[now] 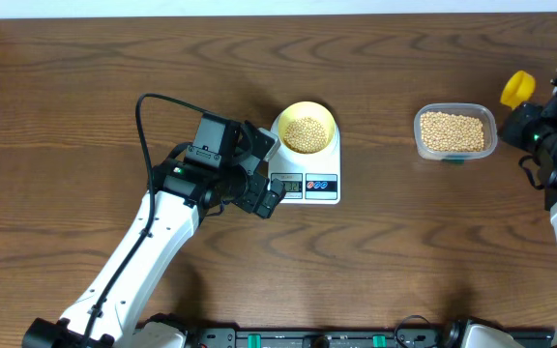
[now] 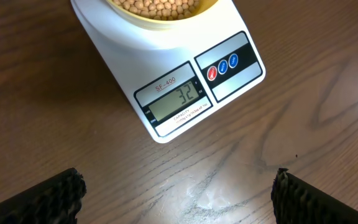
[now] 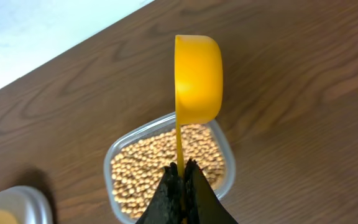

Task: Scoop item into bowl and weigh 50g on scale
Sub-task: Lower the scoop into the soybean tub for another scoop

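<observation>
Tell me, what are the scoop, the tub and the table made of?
The scoop looks like plastic: bright yellow, smooth, slightly shiny. The tub is probably clear plastic; its rim is see-through around the beans. The table is brown with wood grain, maybe real wood, maybe a wood-look top.

The scale bears "SF-400" above its display, which reads "32"; the smaller print below is illegible.
</observation>
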Robot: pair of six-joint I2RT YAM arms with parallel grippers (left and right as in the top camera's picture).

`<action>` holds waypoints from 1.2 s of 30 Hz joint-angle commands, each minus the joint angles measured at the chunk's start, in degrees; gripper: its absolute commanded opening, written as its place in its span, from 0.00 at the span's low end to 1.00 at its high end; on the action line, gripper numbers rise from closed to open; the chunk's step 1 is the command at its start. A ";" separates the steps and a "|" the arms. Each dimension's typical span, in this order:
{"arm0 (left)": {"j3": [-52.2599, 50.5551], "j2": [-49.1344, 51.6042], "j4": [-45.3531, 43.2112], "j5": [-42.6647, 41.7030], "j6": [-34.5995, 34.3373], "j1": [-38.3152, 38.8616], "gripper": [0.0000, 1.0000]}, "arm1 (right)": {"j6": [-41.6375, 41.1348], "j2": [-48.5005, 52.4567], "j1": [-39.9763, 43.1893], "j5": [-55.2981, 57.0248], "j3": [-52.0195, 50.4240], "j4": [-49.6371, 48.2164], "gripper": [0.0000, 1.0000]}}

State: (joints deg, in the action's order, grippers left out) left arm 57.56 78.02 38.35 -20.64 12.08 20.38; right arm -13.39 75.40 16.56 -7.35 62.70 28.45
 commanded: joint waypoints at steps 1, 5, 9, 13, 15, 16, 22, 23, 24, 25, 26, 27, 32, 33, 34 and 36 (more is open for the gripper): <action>-0.39 0.22 -0.04 0.37 0.76 0.07 0.98 | 1.25 0.98 0.26 2.75 0.17 -0.09 0.01; -0.39 0.22 -0.04 0.37 0.76 0.07 0.98 | 1.22 2.32 0.22 2.62 0.17 1.09 0.01; -0.39 0.22 -0.04 0.37 0.74 0.07 0.98 | 1.25 3.17 0.22 2.29 0.17 1.18 0.01; -0.39 0.22 -0.04 0.37 0.76 0.07 0.98 | 1.29 3.17 0.24 2.29 0.17 0.13 0.01; -0.39 0.22 -0.04 0.37 0.76 0.07 0.98 | 2.36 3.17 0.24 2.29 0.17 -0.72 0.01; -0.39 0.22 -0.04 0.37 0.76 0.07 0.98 | 3.10 3.17 0.24 2.29 0.17 -1.14 0.01; -0.39 0.22 -0.04 0.37 0.76 0.07 0.98 | 4.02 3.17 0.22 1.88 0.17 -2.49 0.01; -0.39 0.22 -0.04 0.37 0.76 0.07 0.98 | 4.04 3.17 0.22 0.98 0.17 -2.49 0.01; -0.39 0.22 -0.04 0.37 0.76 0.07 0.98 | 4.04 3.17 0.22 -0.15 0.17 -2.49 0.01; -0.39 0.22 -0.04 0.37 0.76 0.07 0.98 | 4.02 3.17 0.22 -0.94 0.17 -2.49 0.01; -0.39 0.22 -0.04 0.39 0.74 0.07 0.98 | 4.04 3.17 0.22 -2.12 0.17 -2.49 0.01; -0.39 0.22 -0.04 0.37 0.76 0.07 0.98 | 4.04 3.17 0.22 -3.13 0.17 -2.49 0.01; -0.39 0.22 -0.04 0.39 0.76 0.07 0.98 | 6.91 3.23 -0.37 -9.25 0.17 -2.54 0.01; -0.39 0.22 -0.04 0.37 0.76 0.07 0.98 | 9.79 3.26 -0.94 -9.84 0.17 -2.49 0.01; -0.39 0.22 -0.04 0.37 0.74 0.07 0.98 | 11.96 3.26 -1.68 -9.53 0.17 -2.40 0.01; -0.39 0.22 -0.04 0.37 0.76 0.07 0.98 | 14.67 3.26 -3.02 -9.16 0.17 -2.43 0.01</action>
State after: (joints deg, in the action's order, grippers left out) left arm 57.56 78.02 38.35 -20.64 12.08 20.38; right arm -5.37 78.54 15.49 -14.00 62.70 26.09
